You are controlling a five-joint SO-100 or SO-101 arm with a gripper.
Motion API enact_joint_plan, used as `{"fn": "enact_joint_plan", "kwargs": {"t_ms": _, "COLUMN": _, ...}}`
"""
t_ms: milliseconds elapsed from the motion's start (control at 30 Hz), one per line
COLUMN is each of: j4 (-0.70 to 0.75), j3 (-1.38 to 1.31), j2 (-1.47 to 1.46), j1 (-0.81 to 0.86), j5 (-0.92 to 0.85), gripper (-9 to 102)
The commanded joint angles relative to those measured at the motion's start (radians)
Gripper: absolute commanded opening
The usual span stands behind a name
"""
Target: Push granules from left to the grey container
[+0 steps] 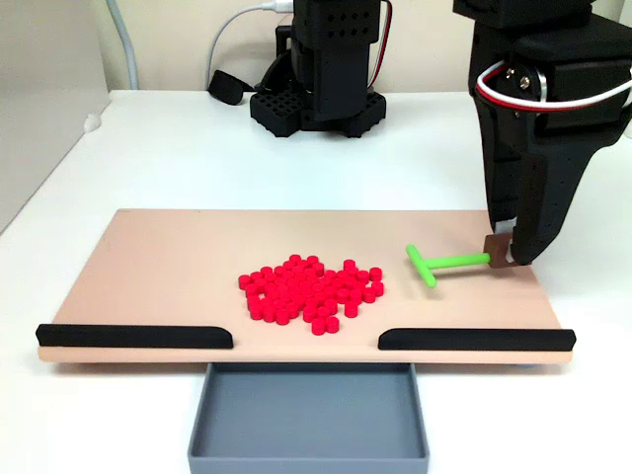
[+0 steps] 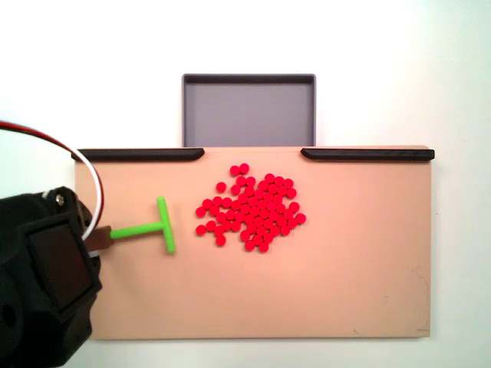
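Under everything lies the white table point(image 1: 158, 168), and on it the tan board point(image 1: 168, 257), with two black strips along one long edge: one strip point(image 1: 133, 337) at the left in a fixed view, the other strip point(image 1: 476, 340) at the right, a gap between them. My arm's black base point(image 1: 318, 99) stands on the table beyond the board's far edge. The grey tray point(image 1: 308, 410) sits on the table just outside that gap, touching or nearly touching the board's edge; its floor is bare.

My pincer point(image 1: 506, 253) is down at the board's right end in that view, pressed together on the brown end of the green T-shaped pusher point(image 1: 446, 263). In another fixed view the pincer point(image 2: 100, 244) comes in from the left with the pusher point(image 2: 150, 228) lying flat, crossbar toward the middle.

The red pellets point(image 1: 311, 291) lie in one loose heap near the board's middle, close to the crossbar but apart from it, roughly in line with the gap and the tray point(image 2: 248, 115).
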Motion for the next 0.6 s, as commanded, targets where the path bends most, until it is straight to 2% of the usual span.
{"fn": "enact_joint_plan", "kwargs": {"t_ms": 0, "j4": -0.003, "j3": -0.037, "j2": 0.006, "j1": 0.02, "j5": 0.012, "gripper": 0}}
{"fn": "enact_joint_plan", "kwargs": {"t_ms": 567, "j4": -0.002, "j3": -0.021, "j2": -0.017, "j1": 0.06, "j5": -0.003, "gripper": 0}}
